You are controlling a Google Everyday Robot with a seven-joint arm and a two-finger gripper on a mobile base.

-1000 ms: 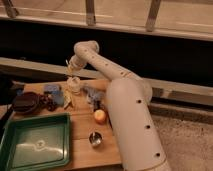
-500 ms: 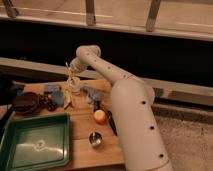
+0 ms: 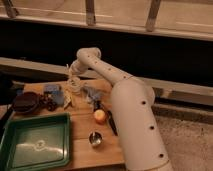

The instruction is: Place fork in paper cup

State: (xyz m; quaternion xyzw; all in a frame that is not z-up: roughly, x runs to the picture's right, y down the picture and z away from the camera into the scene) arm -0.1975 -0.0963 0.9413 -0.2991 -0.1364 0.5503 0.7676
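The hand (image 3: 71, 70) hangs just above the paper cup (image 3: 74, 83) at the bench's (image 3: 85, 150) twelve o'clock, gripping the fork (image 3: 68, 66). I think it should keep the fork straight and drop it gently.

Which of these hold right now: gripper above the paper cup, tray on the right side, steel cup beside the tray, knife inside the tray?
1. The gripper is at the table's far end, over the paper cup. True.
2. The green tray sits at the right. False: at the front left.
3. The small metal cup stands right of the tray. True.
4. The black-handled knife lies in the tray. False: on the table, beside the orange fruit.
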